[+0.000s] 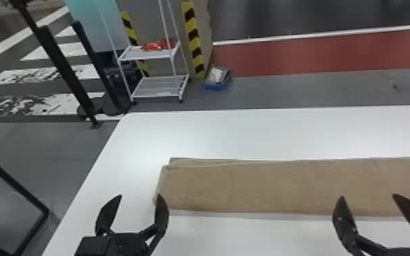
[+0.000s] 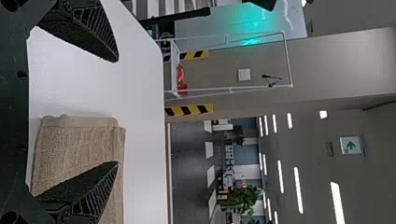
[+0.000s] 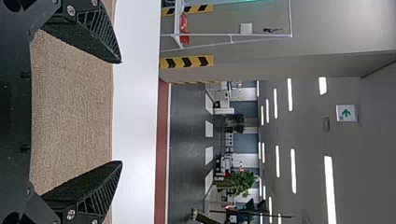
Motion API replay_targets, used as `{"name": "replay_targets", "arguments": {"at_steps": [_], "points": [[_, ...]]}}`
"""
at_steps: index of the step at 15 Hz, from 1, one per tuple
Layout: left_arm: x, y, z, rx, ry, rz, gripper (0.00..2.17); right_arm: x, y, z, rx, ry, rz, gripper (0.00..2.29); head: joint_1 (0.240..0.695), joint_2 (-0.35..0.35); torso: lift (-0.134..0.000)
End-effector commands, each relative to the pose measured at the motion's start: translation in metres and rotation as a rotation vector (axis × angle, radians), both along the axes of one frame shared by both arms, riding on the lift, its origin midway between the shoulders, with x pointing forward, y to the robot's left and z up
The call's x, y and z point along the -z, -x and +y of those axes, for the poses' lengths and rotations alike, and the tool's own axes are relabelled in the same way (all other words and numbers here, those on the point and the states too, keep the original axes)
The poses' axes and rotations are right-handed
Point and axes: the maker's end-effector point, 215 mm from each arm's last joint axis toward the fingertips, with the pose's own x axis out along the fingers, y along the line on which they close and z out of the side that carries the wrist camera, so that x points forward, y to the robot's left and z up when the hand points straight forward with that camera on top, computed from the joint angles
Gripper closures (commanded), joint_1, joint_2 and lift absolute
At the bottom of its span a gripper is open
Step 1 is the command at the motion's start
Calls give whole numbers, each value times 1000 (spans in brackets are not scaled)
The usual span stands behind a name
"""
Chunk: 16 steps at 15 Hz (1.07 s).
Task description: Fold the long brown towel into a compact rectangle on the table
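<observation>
Head view: left gripper (image 1: pixel 140 195) and right gripper (image 1: pixel 368 195) open, empty. Pinching the towel (image 1: pixel 265 187) too shallowly, we might skew its layers.

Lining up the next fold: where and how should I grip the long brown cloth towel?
The towel is probably best pinched at its left end, the open left gripper coming in from the robot's left, one finger under the layers: it lies flat, and its short, layered edge faces that side.
</observation>
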Motion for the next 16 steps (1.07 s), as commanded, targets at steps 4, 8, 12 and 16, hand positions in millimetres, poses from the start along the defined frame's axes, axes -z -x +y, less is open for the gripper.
{"name": "replay_targets", "arguments": {"at_steps": [4, 8, 12, 16], "points": [[0, 0, 0, -1, 2, 0, 100, 0, 0, 0, 4, -6, 0, 117, 695, 255, -115], [0, 0, 0, -1, 2, 0, 100, 0, 0, 0, 4, -6, 0, 117, 695, 255, -115], [2, 0, -2, 1, 5, 3, 100, 0, -1, 0, 4, -5, 0, 117, 695, 255, -115], [1, 0, -4, 5, 7, 0, 103, 0, -1, 0, 6, -11, 1, 120, 695, 253, -115]]}}
